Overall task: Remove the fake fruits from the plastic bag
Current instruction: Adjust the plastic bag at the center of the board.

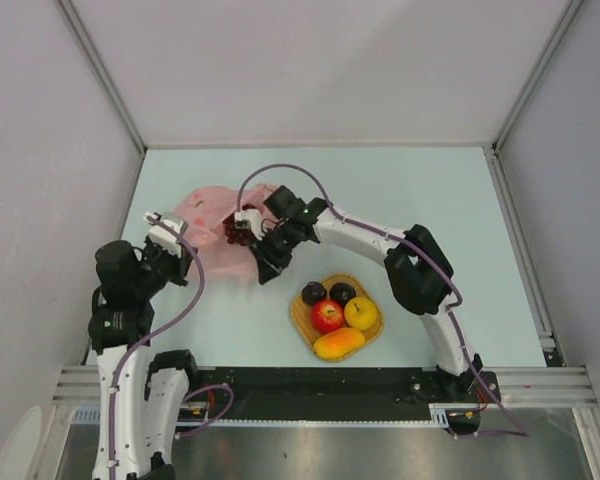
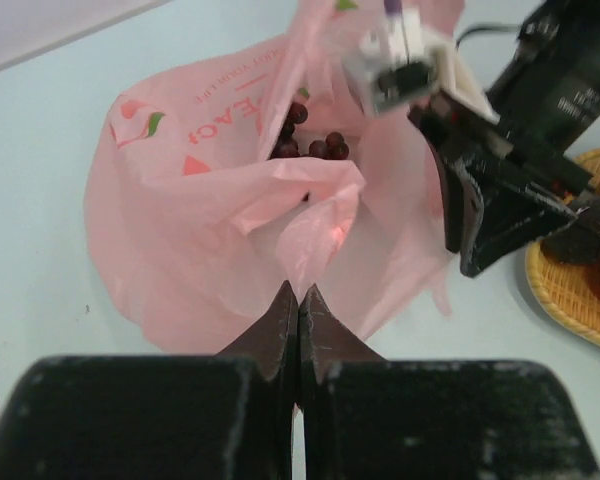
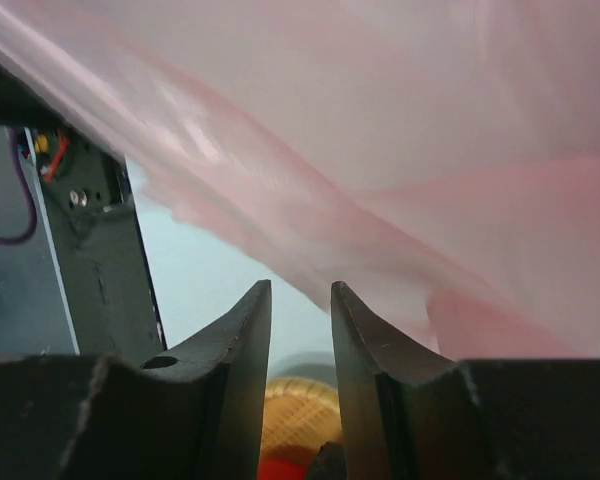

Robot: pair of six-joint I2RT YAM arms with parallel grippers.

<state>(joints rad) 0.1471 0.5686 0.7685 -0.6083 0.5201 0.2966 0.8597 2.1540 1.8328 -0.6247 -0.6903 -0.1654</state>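
Note:
The pink plastic bag (image 1: 208,212) lies crumpled at the back left of the table, and its mouth faces my left wrist view (image 2: 200,220). A dark purple grape bunch (image 2: 305,140) sits inside it and also shows from above (image 1: 235,233). My left gripper (image 2: 298,292) is shut on a fold of the bag's near edge; from above it is at the bag's left side (image 1: 187,243). My right gripper (image 3: 300,290) is open and empty just beside the bag's film (image 3: 400,150), at the bag's right side (image 1: 264,268).
A woven tray (image 1: 298,322) stands right of the bag and holds a red apple (image 1: 327,315), a yellow round fruit (image 1: 361,313), two dark plums (image 1: 313,292) and a mango (image 1: 339,343). The tray's rim shows in the left wrist view (image 2: 570,300).

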